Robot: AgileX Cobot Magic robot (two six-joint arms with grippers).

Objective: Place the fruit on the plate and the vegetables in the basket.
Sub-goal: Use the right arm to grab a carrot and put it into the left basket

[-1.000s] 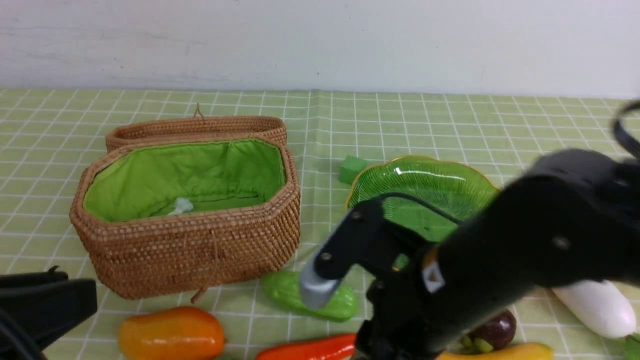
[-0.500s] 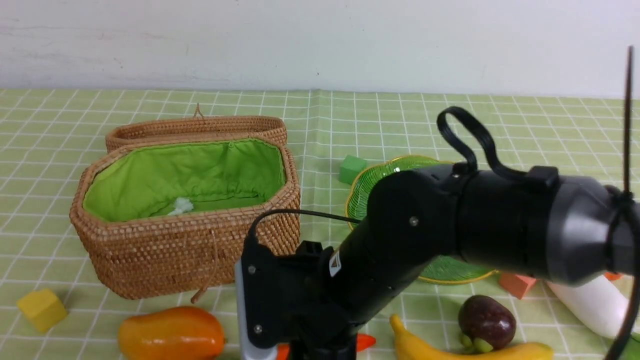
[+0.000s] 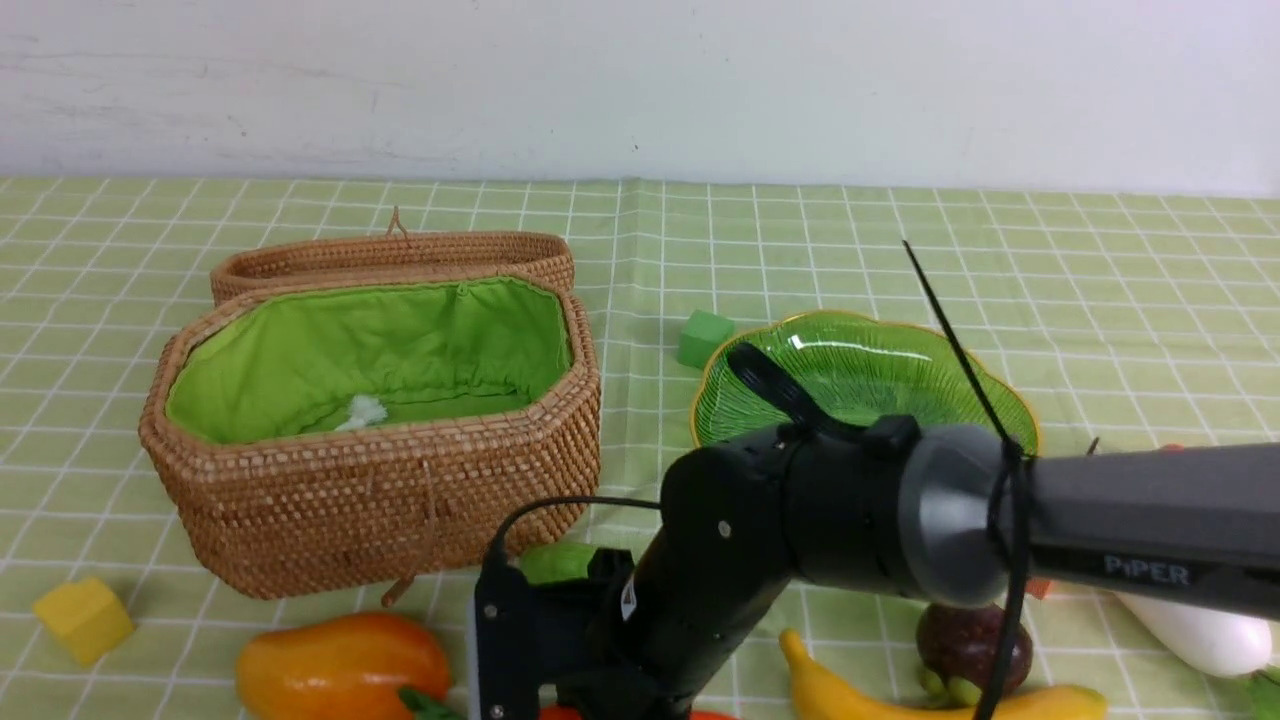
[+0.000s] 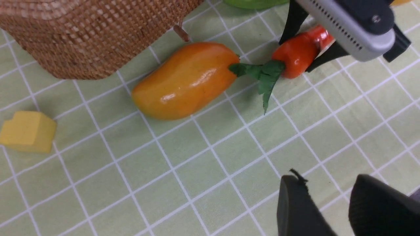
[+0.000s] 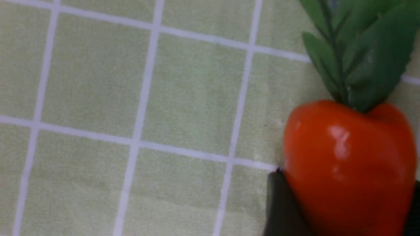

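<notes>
A: Which step?
B: Veg. R gripper straddles carrot, which lies on the cloth just in front of basket, twd its right end. Fingers either side; can't tell if they're squeezing.
A: L?
B: L gripper jaws apart, empty, farther out front of basket.
A: Next?
B: Prob. clamp, lift over basket's near rim, drop inside. Mouth's wide open, lid lies behind it. Tight bit: mango right at carrot's leaves, cucumber by basket's front corner. Go straight up.
</notes>
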